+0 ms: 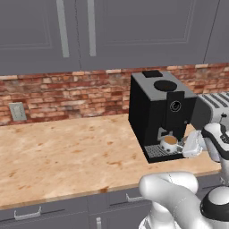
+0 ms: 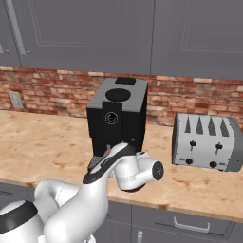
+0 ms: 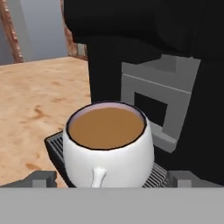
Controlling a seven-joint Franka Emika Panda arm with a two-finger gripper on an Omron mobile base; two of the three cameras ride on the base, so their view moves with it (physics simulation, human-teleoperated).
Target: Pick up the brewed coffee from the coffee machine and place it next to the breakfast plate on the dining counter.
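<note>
A white mug of brewed coffee (image 3: 108,146) sits on the grated drip tray (image 3: 54,144) of the black coffee machine (image 1: 159,112), light-brown liquid filling it nearly to the rim and its handle turned toward the hand camera. The robot's gripper (image 3: 111,178) hovers just in front of the mug, its jaws apart with one dark fingertip (image 3: 41,178) on each side of the cup and neither visibly touching it. The machine's silver spout housing (image 3: 159,103) hangs just behind and above the mug, leaving little headroom over the tray. The machine stands on the wooden worktop (image 1: 67,152) against the red brick wall (image 1: 67,94), its tray close to the worktop's near edge. To the left, the worktop runs wide and bare; to the right, a silver slotted toaster (image 2: 205,142) stands near the machine with a gap between them. Grey cabinets (image 2: 118,33) hang above.
</note>
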